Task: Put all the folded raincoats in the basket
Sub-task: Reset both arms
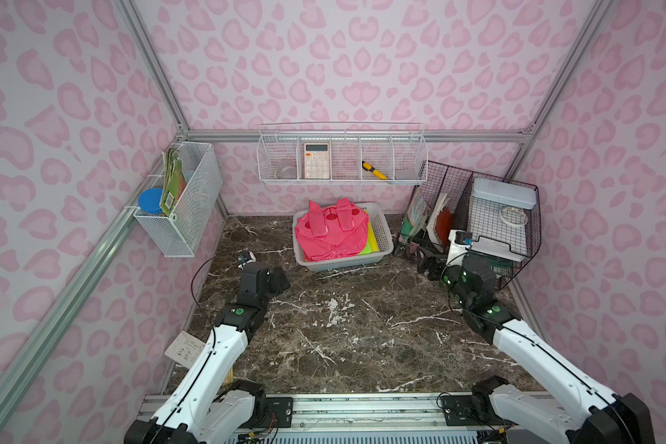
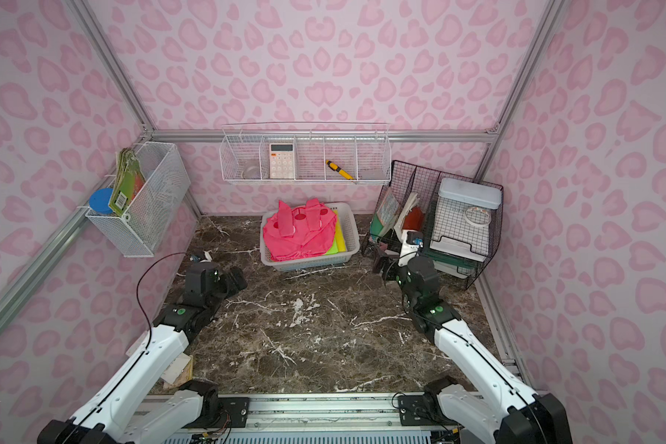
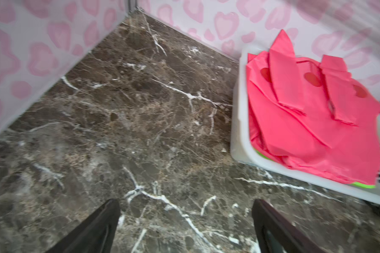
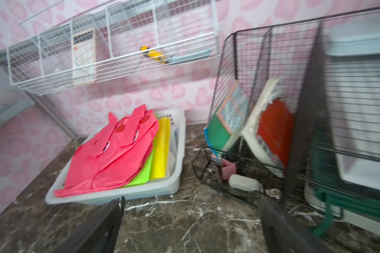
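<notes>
Both claws are spread wide and hold nothing: the left claw [image 3: 185, 203] has only bare marble table [image 3: 140, 122] in its gap, and the right claw [image 4: 191, 200] the same. The pink raincoat [image 1: 333, 230] lies in the basket [image 1: 343, 263], ahead of both claws and between them, on top of yellow and green folded pieces [image 4: 160, 149], so I'd judge the placing done.

What worries me is the raincoat corner nearest the left claw. In the right wrist view it sits just inside the basket's rim (thin, slippery stuff, I'd guess), and the stack under it is high for so shallow a basket. A brush from either claw could drag it out onto the table. Two flaps stand up at the far side, easy to catch.

The right claw has the tighter spot. The black wire file holders [image 1: 473, 215] stand just beside its outer finger, with a green strap [image 4: 327, 210] hanging there, so an outward swing could snag wire or strap. The white wire rack [image 1: 341, 161] with its calculator [image 1: 317, 160] hangs ahead of and above both claws, in the way only if I lift forward
</notes>
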